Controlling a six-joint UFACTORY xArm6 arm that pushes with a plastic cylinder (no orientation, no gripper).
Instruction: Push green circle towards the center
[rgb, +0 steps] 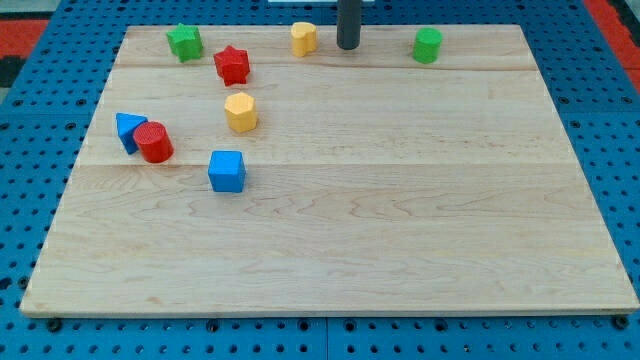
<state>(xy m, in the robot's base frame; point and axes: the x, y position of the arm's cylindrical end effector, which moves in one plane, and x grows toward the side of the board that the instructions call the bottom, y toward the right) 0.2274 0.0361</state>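
The green circle block (427, 45) sits near the board's top edge, right of the middle. My tip (347, 45) is at the top edge, to the left of the green circle with a clear gap between them, and just right of a yellow block (304, 38). The tip touches neither block.
The wooden board (400, 220) lies on a blue pegboard. A green star (184, 42), a red star (232, 65), a yellow hexagon (240, 112), a blue triangle (127, 129), a red cylinder (154, 142) and a blue cube (227, 171) stand on the left side.
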